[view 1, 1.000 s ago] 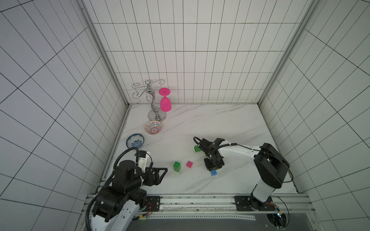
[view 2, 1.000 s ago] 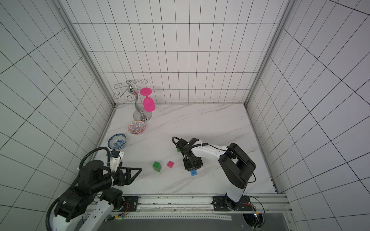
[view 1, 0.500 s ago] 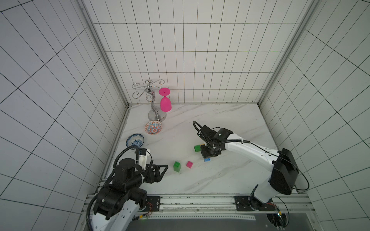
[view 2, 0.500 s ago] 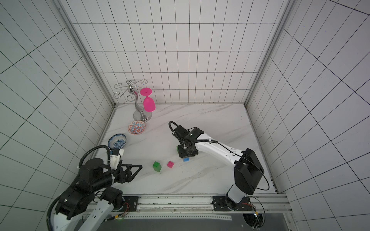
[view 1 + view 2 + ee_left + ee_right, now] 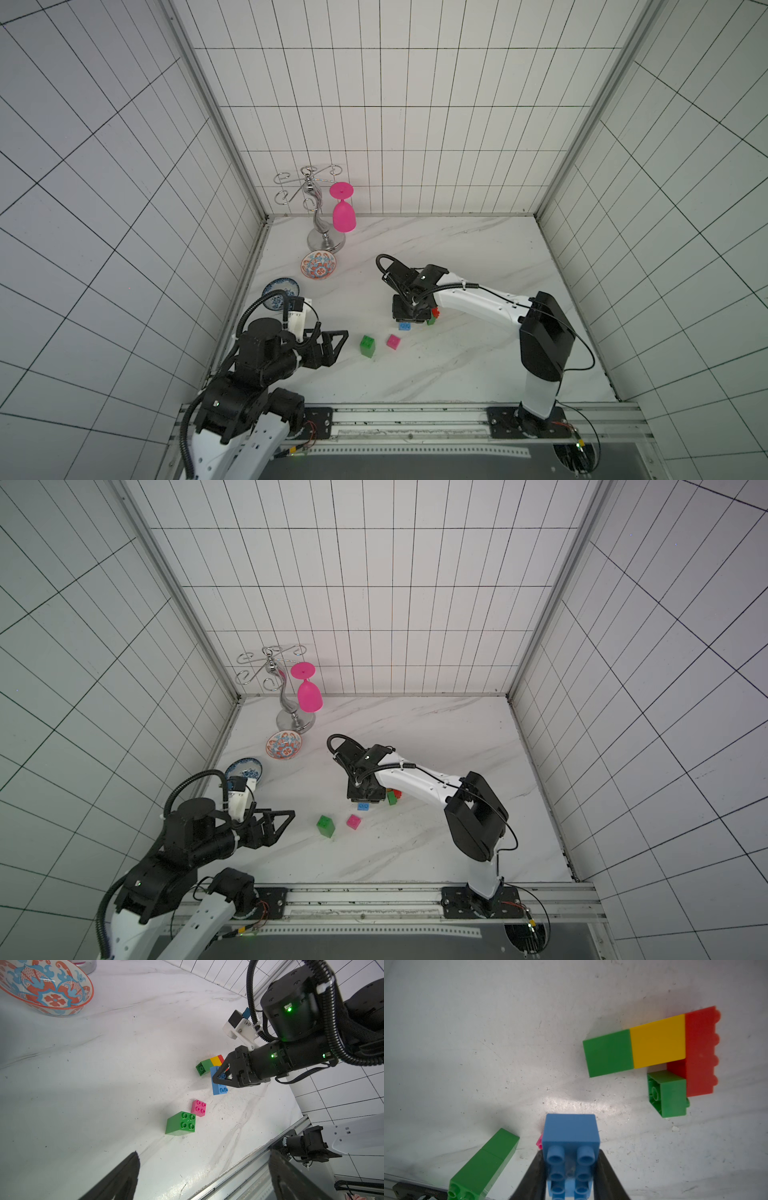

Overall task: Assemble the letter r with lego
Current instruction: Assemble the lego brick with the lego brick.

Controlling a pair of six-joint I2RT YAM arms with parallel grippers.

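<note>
My right gripper (image 5: 570,1165) is shut on the long blue brick (image 5: 571,1132), whose studs face the wrist camera. In both top views the blue brick (image 5: 404,326) (image 5: 363,806) pokes out under the gripper (image 5: 409,318). Just beyond it a flat assembly lies on the table: a green cube (image 5: 608,1053), a yellow cube (image 5: 658,1041), a red brick (image 5: 699,1051) and a second green cube (image 5: 668,1095). Nearer the front are a tall green stack (image 5: 367,345) and a pink cube (image 5: 392,341). My left gripper (image 5: 338,345) hangs open and empty, left of the green stack.
A red-patterned bowl (image 5: 318,264) and a blue bowl (image 5: 274,291) sit at the left. Behind them a metal rack (image 5: 320,224) carries a pink goblet (image 5: 343,214). Tiled walls close in three sides. A metal rail (image 5: 407,419) runs along the front.
My right arm has carried the blue brick from nearer the front back and left, to the assembly. The left arm has barely moved.
</note>
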